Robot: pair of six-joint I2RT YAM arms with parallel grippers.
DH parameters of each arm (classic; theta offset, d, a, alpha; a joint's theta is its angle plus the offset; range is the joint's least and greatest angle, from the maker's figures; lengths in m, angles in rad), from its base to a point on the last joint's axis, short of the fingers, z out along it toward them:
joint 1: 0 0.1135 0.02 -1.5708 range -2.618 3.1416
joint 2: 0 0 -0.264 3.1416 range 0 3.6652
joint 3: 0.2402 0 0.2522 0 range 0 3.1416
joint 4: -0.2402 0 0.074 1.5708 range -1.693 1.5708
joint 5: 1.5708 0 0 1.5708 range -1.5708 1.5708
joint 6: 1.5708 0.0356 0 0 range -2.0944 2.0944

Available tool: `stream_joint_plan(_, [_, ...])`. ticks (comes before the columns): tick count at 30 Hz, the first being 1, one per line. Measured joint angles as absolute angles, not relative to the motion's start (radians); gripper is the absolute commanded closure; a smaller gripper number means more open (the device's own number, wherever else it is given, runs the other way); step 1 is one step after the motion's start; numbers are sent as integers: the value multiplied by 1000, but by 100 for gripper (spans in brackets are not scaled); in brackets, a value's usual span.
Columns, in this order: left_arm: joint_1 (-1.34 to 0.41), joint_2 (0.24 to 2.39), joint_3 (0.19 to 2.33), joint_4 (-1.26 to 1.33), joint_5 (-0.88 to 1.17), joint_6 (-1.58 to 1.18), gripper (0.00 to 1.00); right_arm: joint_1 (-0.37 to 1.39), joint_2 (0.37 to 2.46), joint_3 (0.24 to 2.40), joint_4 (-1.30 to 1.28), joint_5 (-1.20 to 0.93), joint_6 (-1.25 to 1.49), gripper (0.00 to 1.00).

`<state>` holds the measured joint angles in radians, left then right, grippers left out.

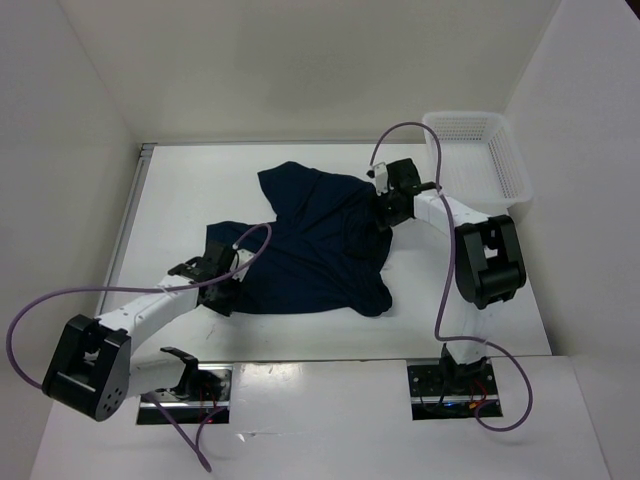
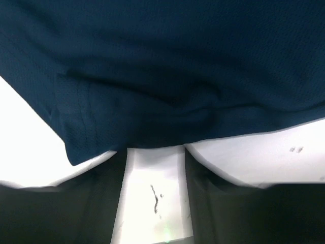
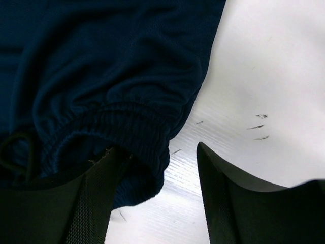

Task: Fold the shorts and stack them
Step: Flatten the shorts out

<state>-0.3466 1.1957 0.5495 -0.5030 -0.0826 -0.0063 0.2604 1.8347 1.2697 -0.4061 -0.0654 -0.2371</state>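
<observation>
Table [image 1: 185, 195]: bare strips left of, beyond and before the shorts [image 1: 320, 250], passable. Basket [image 1: 478, 160] fills the far right corner; right arm [image 1: 470, 232] spans the gap between. Walls [image 1: 300, 60] enclose three sides.

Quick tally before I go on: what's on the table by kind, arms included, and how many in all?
Navy shorts: 1
White mesh basket: 1
Robot arms: 2 (left arm, right arm)
Total: 4
</observation>
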Motion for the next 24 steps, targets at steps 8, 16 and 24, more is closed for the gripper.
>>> stream_joint_plan(8, [-350, 1205, 541, -453, -89, -4, 100, 260, 1929, 1277, -366, 38, -198, 100])
stream_joint_plan(16, [-304, 1169, 516, -453, -112, -4, 100, 200, 2025, 1502, -324, 197, -109, 84])
stream_joint_plan(24, [-296, 1146, 508, -482, -135, -3, 100, 184, 2062, 1558, -303, 226, -88, 13])
